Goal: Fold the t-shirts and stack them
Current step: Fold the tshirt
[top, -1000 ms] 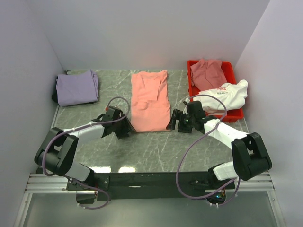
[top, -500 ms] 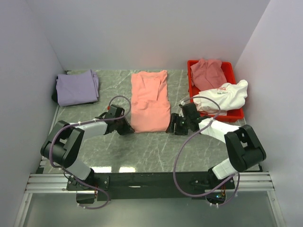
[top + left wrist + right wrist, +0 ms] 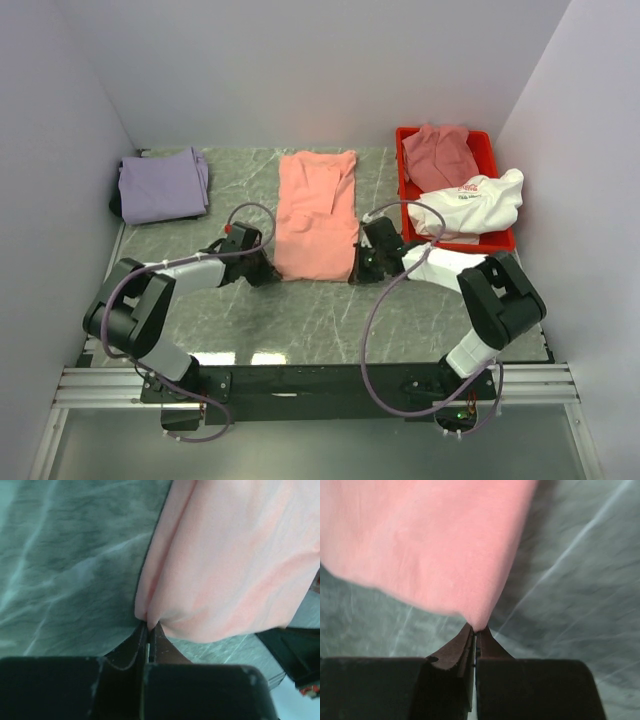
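Top external view: nearest the arm bases, the left end effector (image 3: 268,270) and right end effector (image 3: 358,268) lie low on the green marbled worktop (image 3: 300,315), one at each near corner of the salmon-pink t-shirt (image 3: 318,215). From above, the wrist bodies hide the fingertips. The left wrist view shows that end effector's jaws pressed together with a pinch of the shirt's near left corner between them. The right wrist view shows the same narrow clamp on the near right corner, where the cloth edge is blurred. In the left wrist view a black part at the right edge is cut off and cannot be identified.

The salmon-pink t-shirt lies folded lengthwise in the middle of the worktop, running away from the arms. Farther back on the left sits the folded lavender t-shirt (image 3: 160,185); a dark object (image 3: 115,207) shows at its left edge, mostly hidden. On the far right, the red bin (image 3: 404,140) holds the dusty rose t-shirt (image 3: 440,155). The white t-shirt (image 3: 470,205) drapes over the bin's near part and right rim, its red print too small to read.
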You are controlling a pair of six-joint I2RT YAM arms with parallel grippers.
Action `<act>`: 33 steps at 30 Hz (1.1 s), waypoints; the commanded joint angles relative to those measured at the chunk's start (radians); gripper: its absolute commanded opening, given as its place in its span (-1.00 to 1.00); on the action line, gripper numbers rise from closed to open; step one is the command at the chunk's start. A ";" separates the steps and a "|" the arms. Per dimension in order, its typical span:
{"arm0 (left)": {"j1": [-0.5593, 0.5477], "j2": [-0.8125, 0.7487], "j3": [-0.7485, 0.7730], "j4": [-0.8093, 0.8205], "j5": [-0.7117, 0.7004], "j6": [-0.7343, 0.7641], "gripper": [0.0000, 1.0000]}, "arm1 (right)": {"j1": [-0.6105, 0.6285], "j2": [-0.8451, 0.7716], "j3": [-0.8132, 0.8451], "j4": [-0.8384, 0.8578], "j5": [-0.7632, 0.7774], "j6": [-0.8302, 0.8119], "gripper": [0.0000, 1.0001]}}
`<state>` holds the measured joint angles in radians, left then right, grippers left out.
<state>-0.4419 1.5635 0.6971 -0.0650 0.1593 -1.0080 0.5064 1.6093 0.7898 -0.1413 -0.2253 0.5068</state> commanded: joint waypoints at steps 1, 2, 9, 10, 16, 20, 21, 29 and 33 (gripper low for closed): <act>0.003 -0.075 -0.053 -0.035 -0.064 0.009 -0.99 | 0.073 -0.080 0.039 -0.105 0.001 -0.017 -1.00; 0.003 -0.126 -0.067 -0.045 -0.075 0.006 -0.99 | 0.083 -0.098 0.032 -0.122 -0.011 -0.017 -1.00; -0.001 -0.466 -0.154 -0.263 -0.197 -0.037 -0.99 | 0.136 -0.271 0.017 -0.300 -0.221 -0.049 -1.00; -0.003 -0.514 -0.165 -0.321 -0.211 -0.050 -0.99 | 0.141 -0.299 0.019 -0.344 -0.245 -0.056 -1.00; -0.004 -0.828 -0.145 -0.498 -0.279 -0.078 -0.99 | 0.164 -0.416 0.041 -0.469 -0.457 -0.097 -1.00; -0.004 -0.951 -0.104 -0.539 -0.303 -0.075 -0.99 | 0.173 -0.466 0.049 -0.458 -0.604 -0.085 -1.00; -0.004 -0.965 -0.094 -0.547 -0.308 -0.073 -0.99 | 0.175 -0.480 0.051 -0.460 -0.632 -0.082 -1.00; -0.004 -0.996 0.021 -0.523 -0.406 -0.031 -0.99 | 0.130 -0.523 0.040 -0.436 -0.672 -0.028 -1.00; -0.004 -0.938 0.050 -0.452 -0.406 0.002 -0.99 | 0.064 -0.522 0.022 -0.425 -0.704 -0.028 -1.00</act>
<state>-0.4599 0.5888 0.6926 -0.5930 -0.1005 -1.0565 0.6102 1.1114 0.8173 -0.5068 -0.8574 0.4721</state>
